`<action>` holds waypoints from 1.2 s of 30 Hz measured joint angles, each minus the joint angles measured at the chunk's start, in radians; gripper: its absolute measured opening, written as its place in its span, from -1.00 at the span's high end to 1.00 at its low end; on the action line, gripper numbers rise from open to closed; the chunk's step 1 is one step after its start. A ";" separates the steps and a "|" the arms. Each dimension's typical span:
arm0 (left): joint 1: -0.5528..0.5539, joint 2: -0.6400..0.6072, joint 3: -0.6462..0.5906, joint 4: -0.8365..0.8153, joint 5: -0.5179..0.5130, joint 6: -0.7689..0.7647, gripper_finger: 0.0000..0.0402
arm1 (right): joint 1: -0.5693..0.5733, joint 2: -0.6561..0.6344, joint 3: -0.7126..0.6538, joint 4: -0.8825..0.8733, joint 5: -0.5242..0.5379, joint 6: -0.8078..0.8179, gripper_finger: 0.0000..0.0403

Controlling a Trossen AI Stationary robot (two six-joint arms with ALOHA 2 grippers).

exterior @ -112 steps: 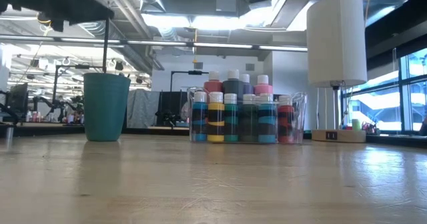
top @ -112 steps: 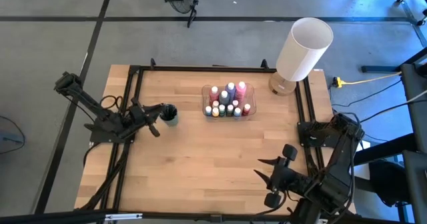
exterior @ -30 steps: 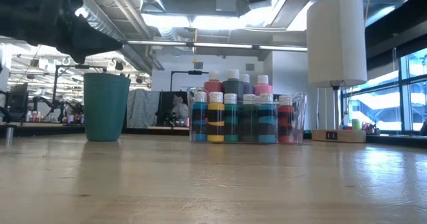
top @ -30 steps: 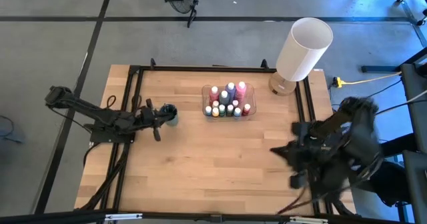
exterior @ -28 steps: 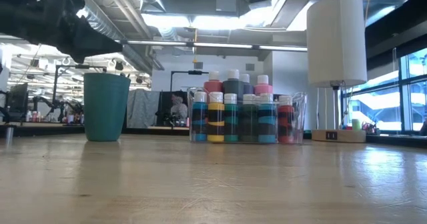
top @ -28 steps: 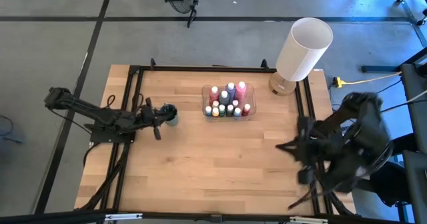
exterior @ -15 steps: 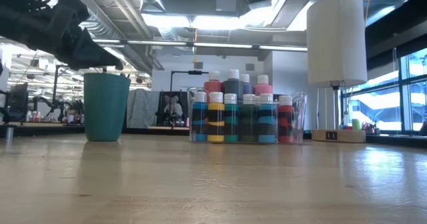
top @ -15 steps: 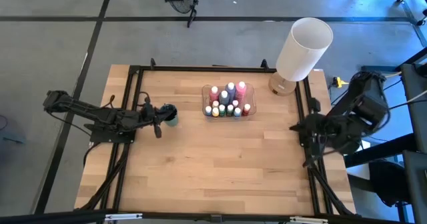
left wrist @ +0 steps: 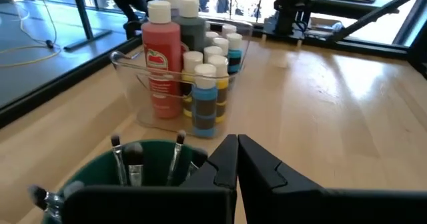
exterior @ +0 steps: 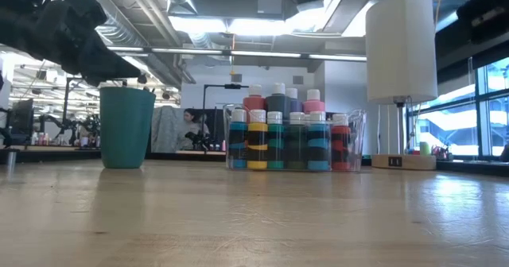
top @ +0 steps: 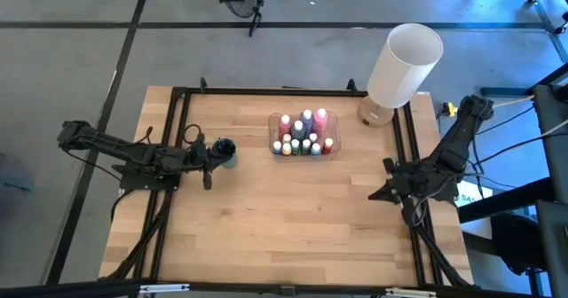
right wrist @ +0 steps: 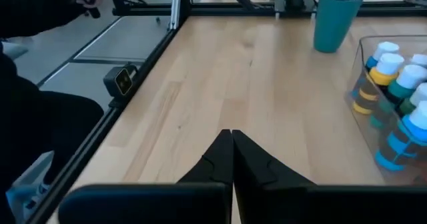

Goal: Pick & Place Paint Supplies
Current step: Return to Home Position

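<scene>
1. Step in hand (judged): stowing looks done; arms heading to rest pose. No loose supplies seen on table (top: 284, 227).
2. Left gripper (left wrist: 235, 144): fingers pressed together, nothing between them. It sits low, just beside and slightly above the green cup (top: 224, 151) at the table's left side, arm stretched out from the left edge.
3. Right gripper (right wrist: 231, 134): fingers closed tip to tip, holding nothing. It is at the table's right edge, pointing inward, well apart from all supplies.
4. Paint bottles (top: 302, 134): approx. 12, upright and packed inside the transparent bin (exterior: 357, 144), centre-back of the table. Taller pink, grey and purple ones stand in the back row; small white-capped ones stand in front.
5. Paintbrushes (left wrist: 175, 159): at least 2 stand in the green cup, dark bristle tips up, leaning on the rim.
6. Lamp (top: 404, 63): big white cylinder at the back right corner, not part of the job.
7. Next move (judged): the left arm needs to draw back toward its base, lifting enough to clear the cup rim and brush tips. A nudge could tip the cup, since it is light and the brushes make it top-heavy. The right arm looks near rest, with little left to do.
</scene>
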 joint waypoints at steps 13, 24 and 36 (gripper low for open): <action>0.000 0.000 -0.008 -0.037 0.058 -0.012 0.99 | -0.097 -0.037 -0.275 0.359 -0.009 -0.166 1.00; 0.000 0.000 -0.008 -0.029 0.103 0.045 0.99 | -0.307 -0.038 -0.401 0.557 -0.174 -0.299 1.00; 0.000 0.000 -0.008 -0.010 0.146 0.107 0.99 | -0.535 -0.037 -0.431 0.571 -0.336 -0.379 1.00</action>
